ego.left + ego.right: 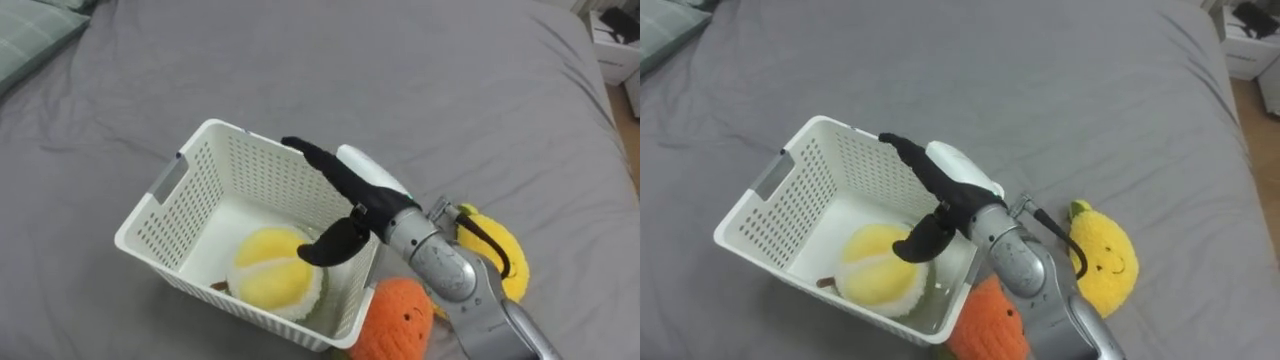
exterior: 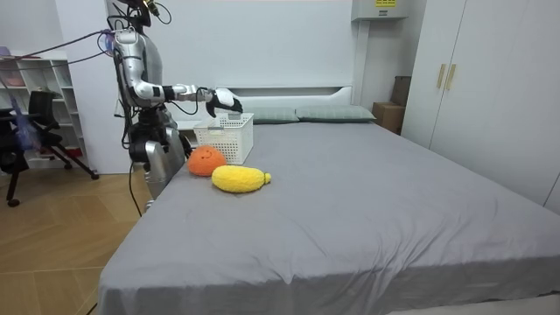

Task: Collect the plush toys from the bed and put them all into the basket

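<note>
One yellow ball (image 1: 272, 272) lies in the basket (image 1: 162, 222), so my right hand (image 1: 358, 192) hovers open, free for the orange toy (image 1: 400, 315) at five o'clock.

Eye views: soft, even light falls from above on the grey bed (image 1: 450, 90), whose folds give only faint shading. The white basket (image 1: 175, 215) is the brightest area. Small highlights sit on the metal wrist behind the right hand (image 1: 360, 195). Room view: bright diffuse light on the pale wall (image 2: 289, 44), thin soft shadows under the orange toy (image 2: 206, 161) and yellow toy (image 2: 239, 178), mild sheen on the wooden floor (image 2: 52, 254) at lower left
</note>
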